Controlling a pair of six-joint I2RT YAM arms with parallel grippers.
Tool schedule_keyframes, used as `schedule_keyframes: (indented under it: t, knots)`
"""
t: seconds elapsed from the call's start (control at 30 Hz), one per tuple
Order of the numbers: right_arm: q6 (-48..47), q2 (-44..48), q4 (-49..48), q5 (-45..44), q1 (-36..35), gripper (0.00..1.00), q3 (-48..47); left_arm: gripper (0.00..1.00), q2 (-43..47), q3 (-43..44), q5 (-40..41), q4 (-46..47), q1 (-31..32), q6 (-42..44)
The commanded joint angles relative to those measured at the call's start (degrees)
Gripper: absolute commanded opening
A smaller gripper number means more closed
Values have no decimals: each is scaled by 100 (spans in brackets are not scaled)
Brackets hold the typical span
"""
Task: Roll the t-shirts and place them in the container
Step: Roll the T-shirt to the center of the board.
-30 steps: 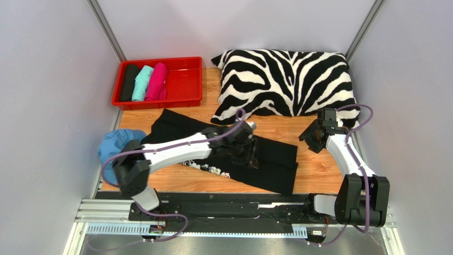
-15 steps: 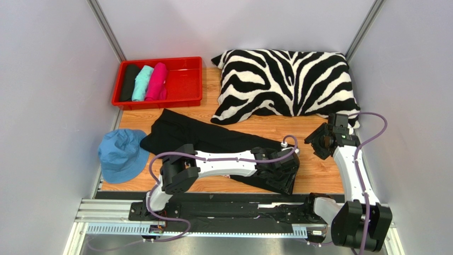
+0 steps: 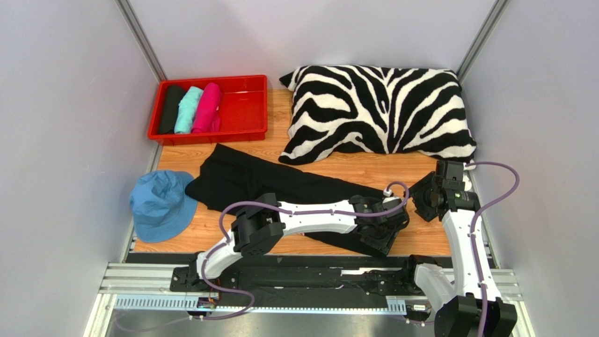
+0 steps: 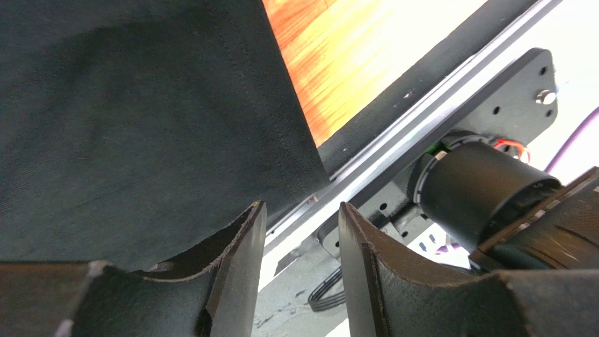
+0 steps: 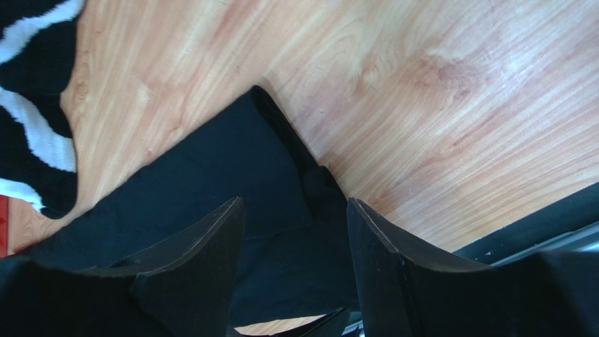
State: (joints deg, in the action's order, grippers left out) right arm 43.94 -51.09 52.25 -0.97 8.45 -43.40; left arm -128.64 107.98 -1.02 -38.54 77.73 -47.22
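A black t-shirt (image 3: 281, 184), folded into a long strip, lies slantwise on the wooden table. My left gripper (image 3: 376, 240) is open and empty at the strip's near right corner, by the table's front edge. In the left wrist view the left gripper (image 4: 301, 217) has its jaws apart beside the shirt's hem (image 4: 140, 105). My right gripper (image 3: 420, 199) is open and empty just right of the strip's far right corner. In the right wrist view the right gripper (image 5: 295, 210) hangs over the cloth (image 5: 211, 161). Black (image 3: 171, 109), teal (image 3: 188, 109) and pink (image 3: 208, 107) rolls lie in the red tray (image 3: 242, 132).
A zebra-striped pillow (image 3: 379, 109) fills the back right. A light blue cap (image 3: 160, 203) lies at the left edge near the shirt's left end. The metal rail (image 3: 316, 277) runs along the front, and grey walls close in both sides.
My left arm has swung right along the shirt, from its middle to its near right corner. My right arm has drawn slightly right and nearer, rising beside the shirt's right end.
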Motion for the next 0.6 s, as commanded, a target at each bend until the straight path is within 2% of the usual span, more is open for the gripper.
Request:
schedule_keyframes:
  t: [0.0,0.4,0.5,0.57]
  knots:
    - [62,117,57,-52,25,59,94,50,-232,355,75,-224,101,187]
    - [-123,108,-13,-184,25,60,147,49,-610,496,286,-338,137,108]
    - [-167,82,-101,-175,25,60,226,41,-601,443,330,-250,137,47]
    - [-184,12,-171,-158,25,60,270,30,-575,460,295,-215,137,46]
